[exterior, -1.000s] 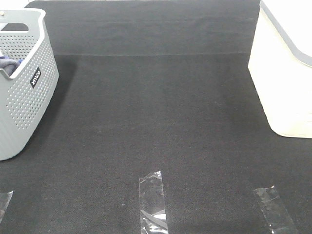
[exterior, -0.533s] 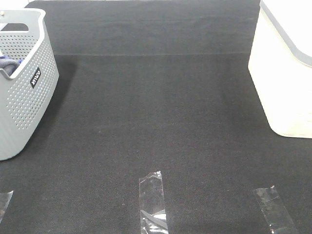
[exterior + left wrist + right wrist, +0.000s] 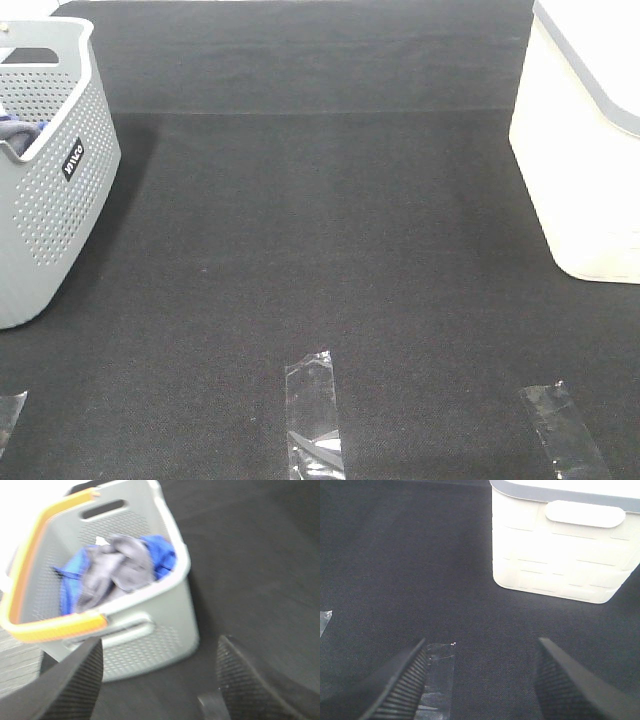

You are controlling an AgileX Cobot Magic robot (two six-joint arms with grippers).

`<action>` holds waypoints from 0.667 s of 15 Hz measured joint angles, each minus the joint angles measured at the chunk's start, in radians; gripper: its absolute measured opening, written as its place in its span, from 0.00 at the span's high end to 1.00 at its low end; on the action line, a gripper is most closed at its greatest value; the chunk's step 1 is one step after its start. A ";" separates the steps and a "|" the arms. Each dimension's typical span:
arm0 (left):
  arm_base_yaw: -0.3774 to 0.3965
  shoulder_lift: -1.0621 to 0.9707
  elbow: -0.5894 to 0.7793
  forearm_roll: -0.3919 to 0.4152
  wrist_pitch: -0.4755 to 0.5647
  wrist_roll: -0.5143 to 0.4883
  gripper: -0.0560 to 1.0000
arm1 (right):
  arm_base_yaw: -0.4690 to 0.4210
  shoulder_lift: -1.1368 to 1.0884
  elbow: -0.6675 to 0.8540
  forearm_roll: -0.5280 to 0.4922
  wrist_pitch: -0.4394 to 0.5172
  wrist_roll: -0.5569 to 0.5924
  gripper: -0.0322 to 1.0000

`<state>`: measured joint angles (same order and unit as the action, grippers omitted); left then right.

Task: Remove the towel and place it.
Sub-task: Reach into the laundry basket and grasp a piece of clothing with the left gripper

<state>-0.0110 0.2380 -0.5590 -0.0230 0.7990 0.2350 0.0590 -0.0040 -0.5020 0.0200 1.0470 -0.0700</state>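
The slate-grey towel [image 3: 116,569] lies crumpled inside the grey perforated basket [image 3: 150,630], on top of a bright blue cloth [image 3: 160,552]. In the exterior high view the basket [image 3: 50,190] stands at the far left and only a dark scrap of cloth [image 3: 15,135] shows over its rim. My left gripper [image 3: 160,680] is open and empty, hovering in front of the basket. My right gripper [image 3: 480,680] is open and empty over the black mat, short of the white bin [image 3: 560,545]. Neither gripper shows in the exterior high view.
The white bin [image 3: 585,150] stands at the right edge of the black mat [image 3: 320,250]. Clear tape strips lie near the front edge, one in the middle [image 3: 313,415], one to the right [image 3: 562,430]. The basket has an orange handle [image 3: 30,580].
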 joint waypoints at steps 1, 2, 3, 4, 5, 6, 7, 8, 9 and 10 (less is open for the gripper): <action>0.000 0.077 0.000 0.049 -0.079 -0.049 0.35 | 0.000 0.000 0.000 0.000 0.000 0.000 0.40; 0.000 0.168 -0.009 0.097 -0.155 -0.102 0.35 | 0.000 0.000 0.000 0.000 0.000 0.000 0.40; 0.000 0.255 -0.030 0.134 -0.201 -0.148 0.35 | 0.000 0.000 0.000 0.000 0.000 0.000 0.40; 0.000 0.406 -0.085 0.181 -0.226 -0.212 0.35 | 0.000 0.000 0.000 0.000 0.000 0.000 0.40; 0.000 0.497 -0.133 0.211 -0.231 -0.245 0.35 | 0.000 0.000 0.000 0.000 0.000 0.000 0.40; 0.000 0.586 -0.181 0.232 -0.232 -0.279 0.35 | 0.000 0.000 0.000 0.000 0.000 0.000 0.40; 0.000 0.672 -0.232 0.246 -0.236 -0.313 0.35 | 0.000 0.000 0.000 0.000 0.000 0.000 0.40; 0.000 0.768 -0.291 0.255 -0.238 -0.332 0.35 | 0.000 0.000 0.000 0.000 0.000 0.000 0.40; 0.000 0.854 -0.347 0.259 -0.237 -0.337 0.35 | 0.000 0.000 0.000 0.000 0.000 0.000 0.40; 0.000 0.946 -0.417 0.260 -0.221 -0.342 0.35 | 0.000 0.000 0.000 0.000 0.000 0.000 0.40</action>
<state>-0.0110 1.1840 -0.9760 0.2370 0.5780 -0.1070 0.0590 -0.0040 -0.5020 0.0200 1.0470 -0.0700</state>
